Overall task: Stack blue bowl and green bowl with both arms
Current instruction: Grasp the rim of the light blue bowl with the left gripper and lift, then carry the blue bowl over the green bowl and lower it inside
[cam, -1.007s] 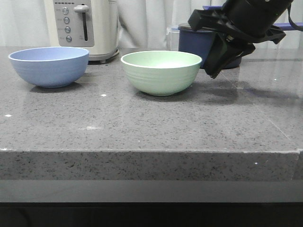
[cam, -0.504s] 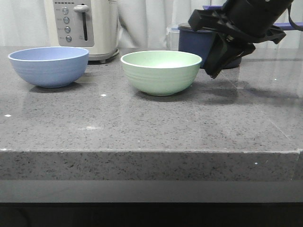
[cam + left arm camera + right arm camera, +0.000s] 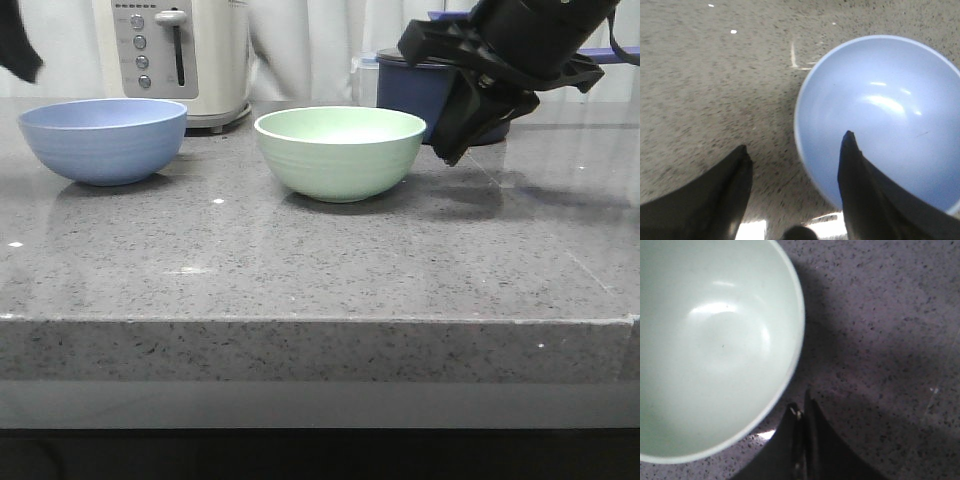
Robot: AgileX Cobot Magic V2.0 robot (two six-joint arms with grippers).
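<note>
Your blue bowl (image 3: 103, 140) sits upright on the worktop (image 3: 320, 260) at about 9 o'clock from the green bowl (image 3: 340, 152), well apart from it; both are empty and neither is held.

Your left gripper (image 3: 795, 152) has its fingers partly open. In the left wrist view one finger (image 3: 852, 165) lies over the bowl's interior and the other over bare worktop, so the rim falls between them. In the front view only a dark sliver of that arm (image 3: 18, 40) shows at the upper left corner, above the bowl, so I judge it is not yet low enough to pinch.

Your right gripper (image 3: 802, 412) has its fingers pressed together on nothing, just outside the green bowl's rim at roughly 3 o'clock of the bowl in the front view, hanging above the worktop.

Risks from here, as I judge them:
- Closing the left gripper too high would miss the rim or clip only its lip, and the smooth wall could slip out.
- Descending off-line could put a fingertip on the rim and tip or skid the bowl.
- If you move the right gripper toward the green bowl while closed, it would push the bowl instead of straddling the rim.
- A navy pot (image 3: 425, 90) and a toaster (image 3: 180, 55) stand behind; a wide swing could strike them.
</note>
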